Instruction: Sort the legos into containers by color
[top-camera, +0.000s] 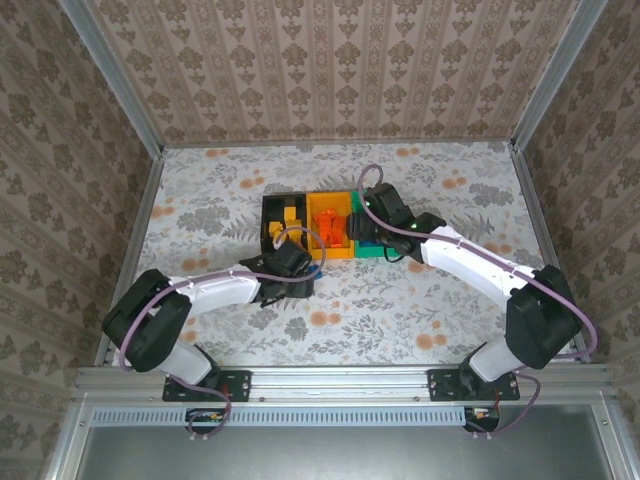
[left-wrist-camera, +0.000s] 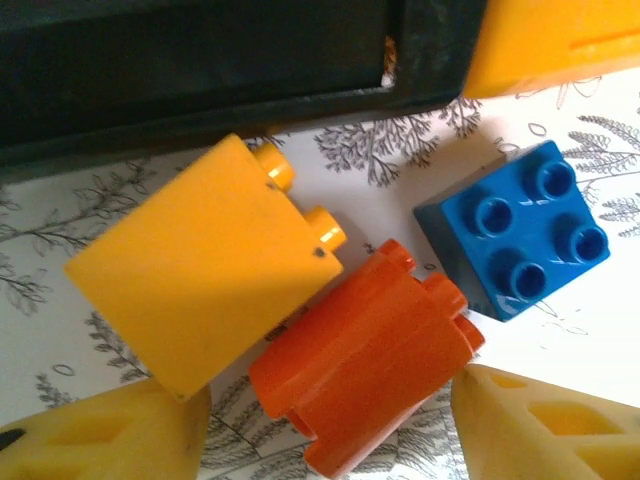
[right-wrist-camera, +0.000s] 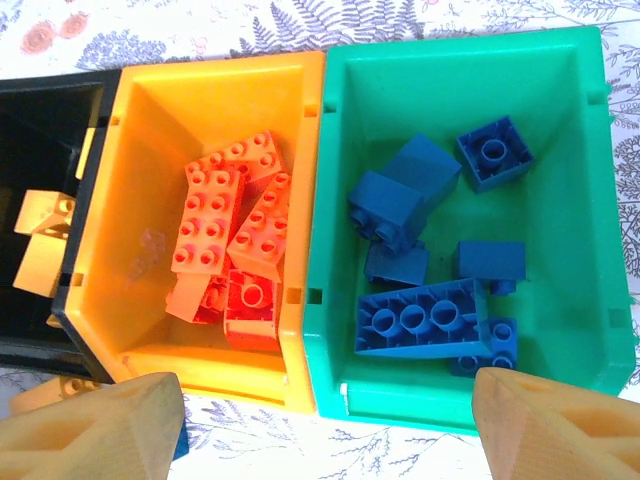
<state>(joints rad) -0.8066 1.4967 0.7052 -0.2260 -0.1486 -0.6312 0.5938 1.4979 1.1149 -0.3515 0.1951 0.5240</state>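
While the left tool (left-wrist-camera: 325, 400) hangs low over the tabletop (left-wrist-camera: 600, 320), just on the near side of the black bin (left-wrist-camera: 200, 70), its yellow fingers (left-wrist-camera: 100, 440) stand spread wide and grasp nothing. Three loose legos lie on the flowered surface beneath it. A yellow-orange brick (left-wrist-camera: 200, 265) rests on its side, with its studs pointing sideways. A red-orange brick (left-wrist-camera: 365, 370) lies against it, in the gap between the fingertips. A blue brick (left-wrist-camera: 515, 230) sits studs up, just beside the red-orange one and apart from the yellow-orange one.

From above, the three containers stand joined in a row at the middle of the tabletop: black on the left, orange-yellow in the middle, green on the right. The right tool (right-wrist-camera: 325, 400) hovers over the row, about where the orange-yellow bin (right-wrist-camera: 150, 110) meets the green bin (right-wrist-camera: 560, 70). Its fingers (right-wrist-camera: 90, 430) are released, far apart and empty.

The orange-yellow bin holds a heap of red-orange pieces (right-wrist-camera: 230, 240). The green bin holds several blue pieces (right-wrist-camera: 420, 320), one of them a long straight block. A few yellow-orange pieces (right-wrist-camera: 40, 240) show inside the black bin.
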